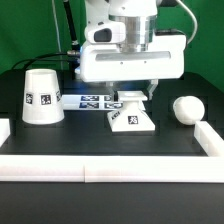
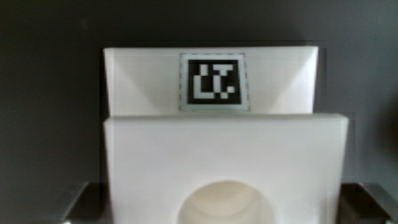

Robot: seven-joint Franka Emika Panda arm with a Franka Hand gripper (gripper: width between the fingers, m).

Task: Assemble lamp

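The lamp base (image 1: 130, 118), a low white block with a black-and-white tag, sits on the black table at the centre. My gripper (image 1: 130, 98) hangs low right over its back part. In the wrist view the base (image 2: 214, 130) fills the frame, with its tag and the round socket (image 2: 228, 205) showing. The dark fingertips (image 2: 80, 205) stand wide apart at either side of the block, and the gripper is closed on it. The cone shade (image 1: 41, 97) stands at the exterior view's left. The ball bulb (image 1: 186, 109) lies at the exterior view's right.
The marker board (image 1: 92, 100) lies flat behind the base. White rail-like border blocks (image 1: 110, 167) run along the front and both sides of the table. A green backdrop stands behind.
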